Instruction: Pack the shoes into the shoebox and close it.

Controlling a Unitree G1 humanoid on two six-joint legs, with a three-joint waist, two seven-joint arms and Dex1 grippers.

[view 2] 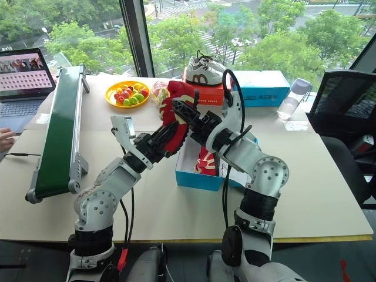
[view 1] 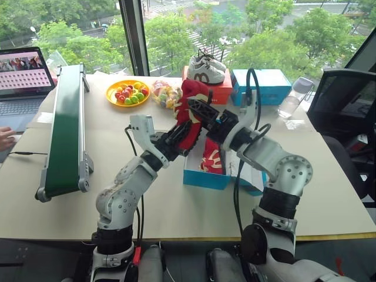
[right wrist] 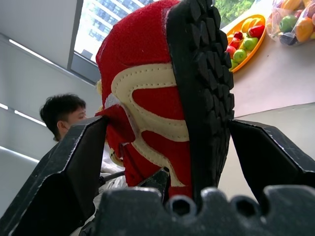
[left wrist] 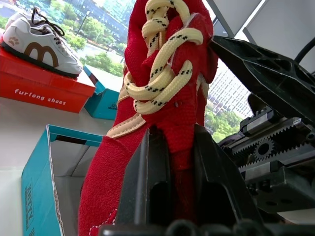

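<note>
A green conveyor belt (view 1: 64, 126) lies along the left of the table (view 1: 147, 194), with a laptop (view 1: 23, 79) beyond it at the far left edge and a person's hand (view 1: 4, 139) just in front. Far across the table stand a yellow plate of toy fruit (view 1: 127, 93), a bag of fruit (view 1: 164, 93), a red box (view 1: 214, 91) carrying white sneakers (view 1: 207, 69), a blue lettered box (view 1: 264, 85) and a clear bottle (view 1: 292, 103). A black chair (view 1: 343, 111) stands at the right.

Both arms meet over the middle and block much of the shoebox (view 1: 205, 175), which is open on the table; its lid is hard to make out. One red shoe (view 1: 211, 158) lies inside, partly hidden.

The other red shoe (view 1: 189, 114) is held upright above the box. The left gripper (left wrist: 172, 162) is clamped tight on its fabric. The right gripper (right wrist: 172, 147) has its fingers spread wide on either side of the sole, and contact cannot be told
</note>
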